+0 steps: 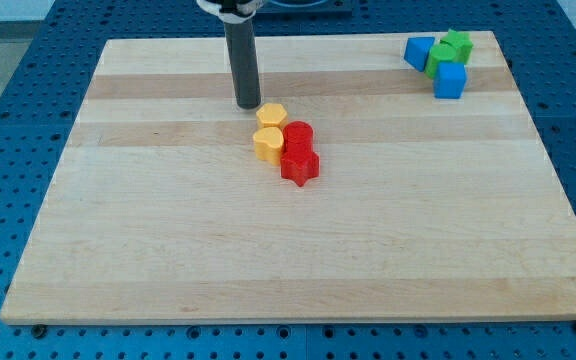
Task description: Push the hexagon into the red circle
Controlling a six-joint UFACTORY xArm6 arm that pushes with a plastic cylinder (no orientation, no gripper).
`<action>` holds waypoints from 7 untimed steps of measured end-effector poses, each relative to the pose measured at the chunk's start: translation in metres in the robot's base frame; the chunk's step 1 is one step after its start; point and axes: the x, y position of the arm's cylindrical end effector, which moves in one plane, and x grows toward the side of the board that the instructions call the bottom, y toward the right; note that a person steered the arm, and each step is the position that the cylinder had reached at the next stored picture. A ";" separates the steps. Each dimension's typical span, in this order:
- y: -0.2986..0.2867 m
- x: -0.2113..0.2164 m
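A yellow hexagon lies near the board's middle top. It touches the red circle at its lower right. A second yellow block sits just below the hexagon, left of the red circle. A red star lies below the red circle, touching it. My tip stands just up and left of the hexagon, very close to it; I cannot tell if it touches.
At the view's top right, a blue block, a green star, a green block and a blue cube are bunched together. The wooden board lies on a blue perforated table.
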 end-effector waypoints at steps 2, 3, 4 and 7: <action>0.000 0.035; 0.000 0.035; 0.027 0.032; 0.016 0.039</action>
